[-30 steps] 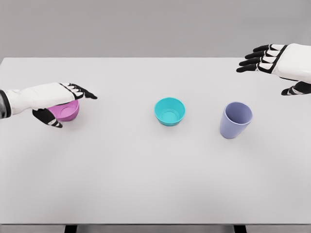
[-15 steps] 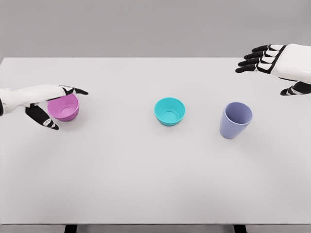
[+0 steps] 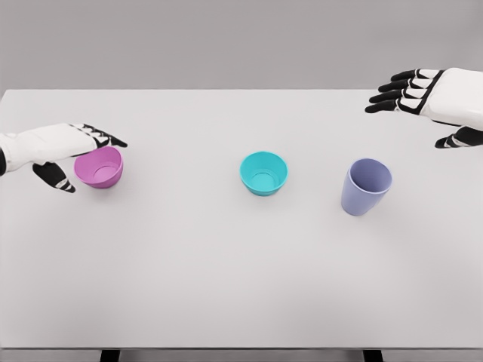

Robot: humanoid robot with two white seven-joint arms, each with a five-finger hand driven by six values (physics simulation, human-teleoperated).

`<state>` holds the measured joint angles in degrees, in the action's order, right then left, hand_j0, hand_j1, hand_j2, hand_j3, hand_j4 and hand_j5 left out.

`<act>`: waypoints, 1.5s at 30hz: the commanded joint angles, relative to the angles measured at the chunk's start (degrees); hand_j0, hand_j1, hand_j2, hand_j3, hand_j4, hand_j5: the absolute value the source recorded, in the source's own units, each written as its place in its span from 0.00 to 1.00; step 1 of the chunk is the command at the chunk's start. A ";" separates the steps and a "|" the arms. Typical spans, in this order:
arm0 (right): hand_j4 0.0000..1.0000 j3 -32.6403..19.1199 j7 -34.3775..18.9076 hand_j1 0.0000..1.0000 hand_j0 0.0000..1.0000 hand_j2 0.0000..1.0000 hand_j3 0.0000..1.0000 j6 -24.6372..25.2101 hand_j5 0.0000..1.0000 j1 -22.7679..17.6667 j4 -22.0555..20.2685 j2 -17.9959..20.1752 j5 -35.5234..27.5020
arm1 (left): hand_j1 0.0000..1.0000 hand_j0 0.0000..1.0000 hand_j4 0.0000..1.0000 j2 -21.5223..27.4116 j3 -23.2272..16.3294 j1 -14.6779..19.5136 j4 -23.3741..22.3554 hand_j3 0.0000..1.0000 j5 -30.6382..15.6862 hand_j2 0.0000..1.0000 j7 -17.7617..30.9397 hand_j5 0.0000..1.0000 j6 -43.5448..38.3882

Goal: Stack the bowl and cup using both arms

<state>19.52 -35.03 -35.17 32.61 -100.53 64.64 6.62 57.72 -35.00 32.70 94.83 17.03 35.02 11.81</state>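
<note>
left robot hand (image 3: 66,151) sits fingers spread beside the pink bowl (image 3: 99,167) near the table's (image 3: 226,264) left edge, holding nothing. right robot hand (image 3: 423,98) hovers open past the purple cup (image 3: 366,187); teal bowl (image 3: 264,173) mid-table looks like the stacking base.

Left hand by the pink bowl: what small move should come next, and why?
Probably close the left hand onto the pink bowl: its fingers lie over the rim, thumb beside the bowl, open and holding nothing. The teal bowl sits empty mid-table.
</note>
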 commanded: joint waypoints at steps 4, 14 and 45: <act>1.00 0.16 0.03 1.00 1.00 1.00 1.00 0.17 1.00 -0.09 -0.02 -0.04 -0.29 | 1.00 1.00 1.00 -0.86 -0.07 0.09 -0.08 1.00 6.70 1.00 -0.02 1.00 2.07; 1.00 0.16 0.03 1.00 1.00 1.00 1.00 0.17 1.00 0.00 -0.02 -0.48 -0.29 | 1.00 1.00 1.00 -3.58 -0.16 1.05 -2.10 1.00 9.78 1.00 -0.02 1.00 2.16; 1.00 -1.15 0.03 1.00 1.00 1.00 1.00 0.17 1.00 -0.35 0.07 -6.11 -0.47 | 1.00 1.00 1.00 -7.45 -1.74 0.97 -6.15 1.00 12.42 1.00 -0.02 1.00 2.16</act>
<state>19.18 -35.03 -35.17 32.26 -100.47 59.01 6.54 50.60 -36.76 33.66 88.90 29.16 35.02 14.01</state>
